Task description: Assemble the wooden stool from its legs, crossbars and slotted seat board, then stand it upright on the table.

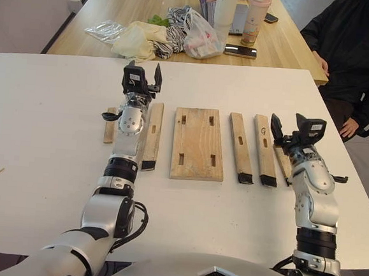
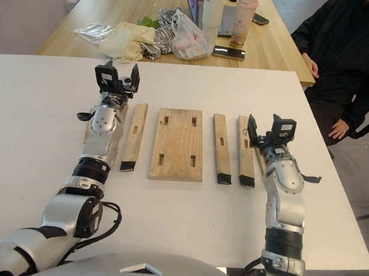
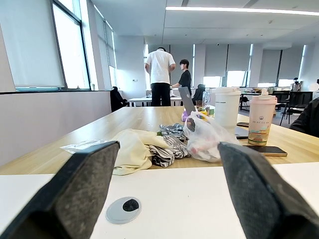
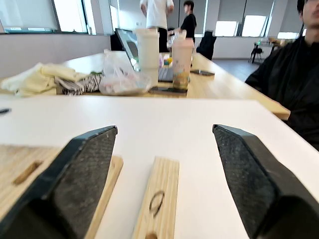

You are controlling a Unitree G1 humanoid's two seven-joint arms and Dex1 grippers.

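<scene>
The slotted seat board (image 1: 199, 143) lies flat in the middle of the white table (image 1: 45, 120). Left of it lies one long leg (image 1: 151, 135) with a black tip, and a short crossbar (image 1: 111, 124) beyond that. Two more legs (image 1: 240, 147) (image 1: 265, 149) lie to the board's right, with another thin piece (image 1: 283, 164) partly hidden under my right arm. My left gripper (image 1: 144, 71) is open, hovering past the far end of the left leg. My right gripper (image 1: 292, 127) is open well above the table, its pads (image 4: 84, 169) wide on either side.
A wooden table behind holds cloths (image 1: 141, 39), a plastic bag (image 1: 202, 37), cups (image 1: 255, 16) and phones (image 1: 240, 51). A seated person in black (image 1: 351, 49) is at the far right corner. A round grommet (image 3: 123, 209) sits in the white tabletop ahead of the left gripper.
</scene>
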